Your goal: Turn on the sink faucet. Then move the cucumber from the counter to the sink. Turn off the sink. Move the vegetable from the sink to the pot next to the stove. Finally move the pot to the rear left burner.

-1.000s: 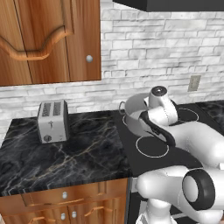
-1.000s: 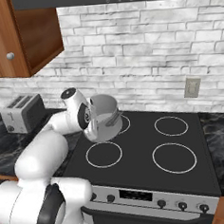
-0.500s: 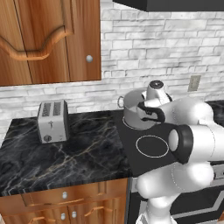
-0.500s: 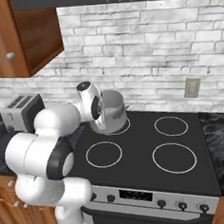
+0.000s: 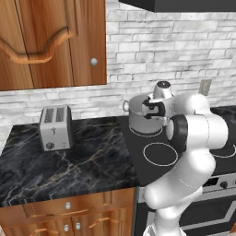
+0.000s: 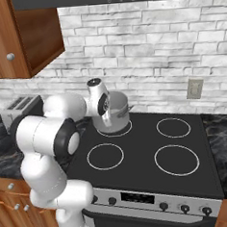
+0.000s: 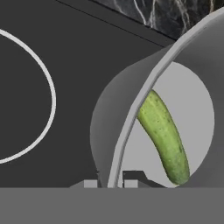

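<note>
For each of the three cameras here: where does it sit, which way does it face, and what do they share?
Left base view: behind the arm's left, facing counter and stove; arm at right.
Right base view: behind its right, facing the stove; arm at left.
Hand view: looking down the jaws, shut on the rim of the round silver-grey metal pot, yellowish-green cucumber inside.
Both base views share the pot.

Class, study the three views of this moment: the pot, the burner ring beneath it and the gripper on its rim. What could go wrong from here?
1. The gripper pinches only the thin rim of the pot; such a narrow hold might slip or tip it.
2. The cucumber lies loose inside and could roll if the pot tilts.
3. The pot sits about on the rear left burner; a careless release might nudge it off-centre.
</note>
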### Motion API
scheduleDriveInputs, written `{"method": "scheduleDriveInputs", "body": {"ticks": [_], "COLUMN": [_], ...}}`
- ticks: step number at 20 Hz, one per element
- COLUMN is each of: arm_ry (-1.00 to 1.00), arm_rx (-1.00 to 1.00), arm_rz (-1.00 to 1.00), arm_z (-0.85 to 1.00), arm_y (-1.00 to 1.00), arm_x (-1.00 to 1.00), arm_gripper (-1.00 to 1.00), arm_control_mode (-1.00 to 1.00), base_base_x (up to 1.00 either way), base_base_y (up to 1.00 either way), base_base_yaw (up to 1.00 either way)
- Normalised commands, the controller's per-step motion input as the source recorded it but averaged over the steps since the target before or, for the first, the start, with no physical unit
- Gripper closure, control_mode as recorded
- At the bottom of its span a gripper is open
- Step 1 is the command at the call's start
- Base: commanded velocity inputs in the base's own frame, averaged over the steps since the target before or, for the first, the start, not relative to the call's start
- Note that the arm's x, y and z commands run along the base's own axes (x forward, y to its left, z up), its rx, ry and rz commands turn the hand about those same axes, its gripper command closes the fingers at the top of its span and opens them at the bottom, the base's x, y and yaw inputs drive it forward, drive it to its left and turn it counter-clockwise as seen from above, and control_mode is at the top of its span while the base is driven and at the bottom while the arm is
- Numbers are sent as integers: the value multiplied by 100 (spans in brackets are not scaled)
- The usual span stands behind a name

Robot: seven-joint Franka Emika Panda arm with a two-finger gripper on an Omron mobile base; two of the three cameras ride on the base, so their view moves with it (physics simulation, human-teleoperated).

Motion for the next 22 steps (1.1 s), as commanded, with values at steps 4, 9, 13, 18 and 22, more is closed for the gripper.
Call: {"method": "scheduleDriveInputs", "body": {"ticks": [4,9,13,18,22], "arm_ry": [0,0,0,0,0], "arm_rx": [2,0,0,0,1], "arm_rz": [2,1,1,2,4], "arm_z": [-21,-20,-30,-28,-29], "arm_y": [-14,-3,0,0,-8], "arm_x": [17,10,13,7,4], "arm_gripper": [100,100,100,100,100], "arm_control_mode": [-100,-100,-100,-100,-100], "base_base_x": [0,0,0,0,0], "base_base_y": [0,0,0,0,0], "base_base_yaw": [0,0,0,0,0]}}
